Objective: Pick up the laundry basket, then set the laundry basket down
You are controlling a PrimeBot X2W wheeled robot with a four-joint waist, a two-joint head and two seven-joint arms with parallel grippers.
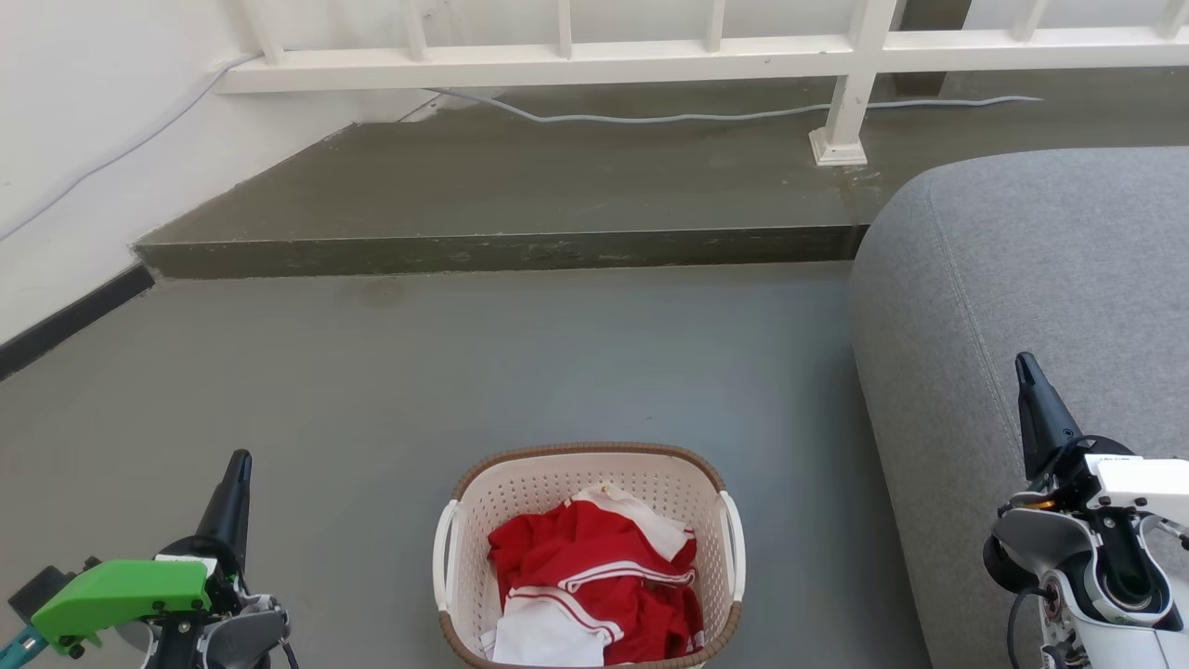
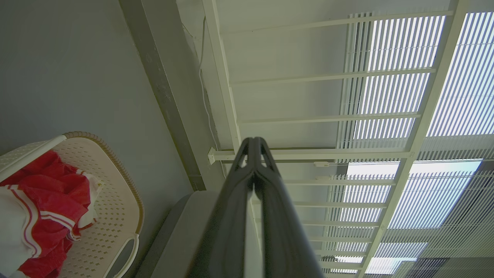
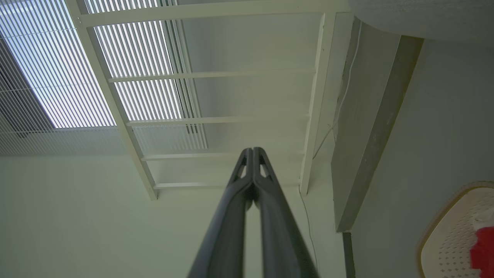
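floor (image 1: 520, 372): grey | step (image 1: 502, 251): raised | railing (image 1: 650, 56): white | sofa (image 1: 1040, 297): grey, right | blinds (image 2: 463, 77): sunlit

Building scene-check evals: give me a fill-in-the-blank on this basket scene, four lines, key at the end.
The cream-white perforated plastic laundry basket with a brown woven-look rim stands on the grey ___.
The crumpled clothing inside it is white and ___.
The left gripper and the right gripper are both ___, holding nothing.
The grey fabric sofa is on the robot's ___ side.
Missing words: floor; red; shut; right.
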